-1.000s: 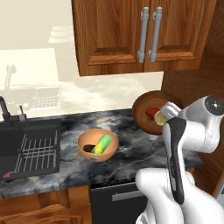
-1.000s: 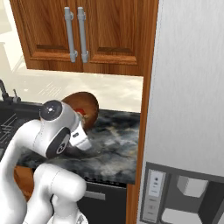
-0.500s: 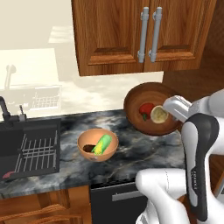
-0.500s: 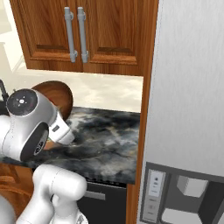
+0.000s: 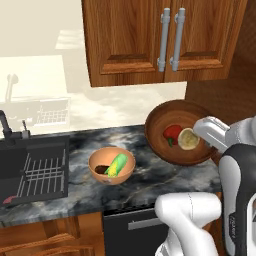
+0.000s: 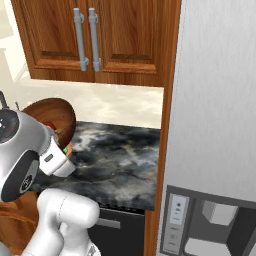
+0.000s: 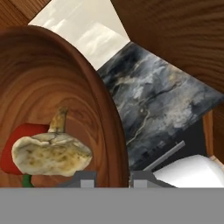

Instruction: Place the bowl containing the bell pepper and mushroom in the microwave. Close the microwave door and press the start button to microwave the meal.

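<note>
- Upper half of the left base view: the wooden wall cabinet (image 5: 165, 42) hangs close above my load, so I judge a careless swing could knock the rim against it.
- Lower middle: the dark marbled counter (image 5: 145, 172) sits below the bowl (image 5: 180, 132), which I have lifted and tipped toward the camera at centre right.
- The gripper (image 7: 113, 177), bottom centre of the hand view, is clamped across the bowl's rim, one fingertip on each side.
- That edge-only pinch is my chief worry: the tilt could let the bowl twist or slip.
- Left of centre, the orange-tan bowl with corn (image 5: 111, 165) stays on the counter, apart.
- Inside my bowl, the bell pepper (image 5: 172, 134) and mushroom (image 5: 189, 139) touch and sit low; more tilt could roll them out.
- I can read no writing or brand anywhere.
</note>
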Controlling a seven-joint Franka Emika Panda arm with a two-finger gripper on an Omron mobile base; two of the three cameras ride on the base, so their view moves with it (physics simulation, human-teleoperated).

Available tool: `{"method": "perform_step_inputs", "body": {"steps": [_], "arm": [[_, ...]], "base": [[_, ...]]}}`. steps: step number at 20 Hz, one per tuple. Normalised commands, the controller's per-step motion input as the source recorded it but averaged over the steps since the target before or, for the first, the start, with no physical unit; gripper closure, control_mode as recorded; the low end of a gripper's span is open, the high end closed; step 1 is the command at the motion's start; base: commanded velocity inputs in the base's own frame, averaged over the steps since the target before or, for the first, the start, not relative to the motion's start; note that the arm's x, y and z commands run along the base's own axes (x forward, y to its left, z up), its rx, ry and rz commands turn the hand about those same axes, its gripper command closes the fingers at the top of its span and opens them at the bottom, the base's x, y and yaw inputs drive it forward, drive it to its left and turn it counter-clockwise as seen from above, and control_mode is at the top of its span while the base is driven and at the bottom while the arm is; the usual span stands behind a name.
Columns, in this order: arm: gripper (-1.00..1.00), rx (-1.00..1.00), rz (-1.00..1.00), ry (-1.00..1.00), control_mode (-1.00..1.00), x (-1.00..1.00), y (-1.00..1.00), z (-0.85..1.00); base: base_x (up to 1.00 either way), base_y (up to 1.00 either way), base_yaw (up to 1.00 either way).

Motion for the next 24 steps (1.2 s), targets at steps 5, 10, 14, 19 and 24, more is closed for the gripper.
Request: {"method": "perform_step_inputs", "body": {"steps": [5,10,14,19,24], "arm": [[1.0,0.0,0.0,-0.02,-1.0,-0.06,-0.04,0.0],[1.0,0.0,0.0,0.0,1.0,0.0,0.0,0.0],[1.0,0.0,0.0,0.0,1.0,0.0,0.0,0.0],[1.0,0.0,0.0,0.0,1.0,0.0,0.0,0.0],[1.0,0.0,0.0,0.0,1.0,0.0,0.0,0.0]], "base": [[0.0,0.0,0.0],[-0.07,0.0,0.0],[-0.52,0.0,0.0],[-0.92,0.0,-0.01],[-0.94,0.0,-0.16]]}}
